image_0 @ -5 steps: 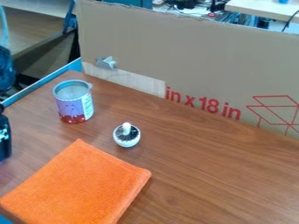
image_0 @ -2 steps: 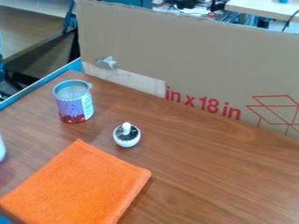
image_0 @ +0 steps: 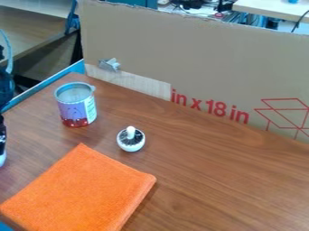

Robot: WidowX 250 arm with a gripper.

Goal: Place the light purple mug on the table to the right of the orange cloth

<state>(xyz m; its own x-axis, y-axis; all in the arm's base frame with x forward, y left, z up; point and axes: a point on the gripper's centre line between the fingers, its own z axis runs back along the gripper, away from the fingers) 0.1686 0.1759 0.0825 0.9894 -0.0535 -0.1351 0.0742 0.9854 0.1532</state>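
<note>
Claw [image_0: 2, 139] at left edge, orange cloth [image_0: 81, 191] to its lower right.

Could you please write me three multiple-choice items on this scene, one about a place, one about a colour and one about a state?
1. In the picture, where does the small knobbed object lie relative to the can?
A) Above it and to the left
B) Below it and to the right
C) On top of it

2. What colour is the cloth?
A) Orange
B) Green
C) Grey

3. How is the can placed on the table?
A) Lying on its side
B) Leaning against the cardboard
C) Standing upright

1: B, since the small knobbed object lies lower and further right in the camera view than the can.
2: A, as its whole visible surface is orange.
3: C, because its round rim faces up and its side rises straight from the table.
</note>
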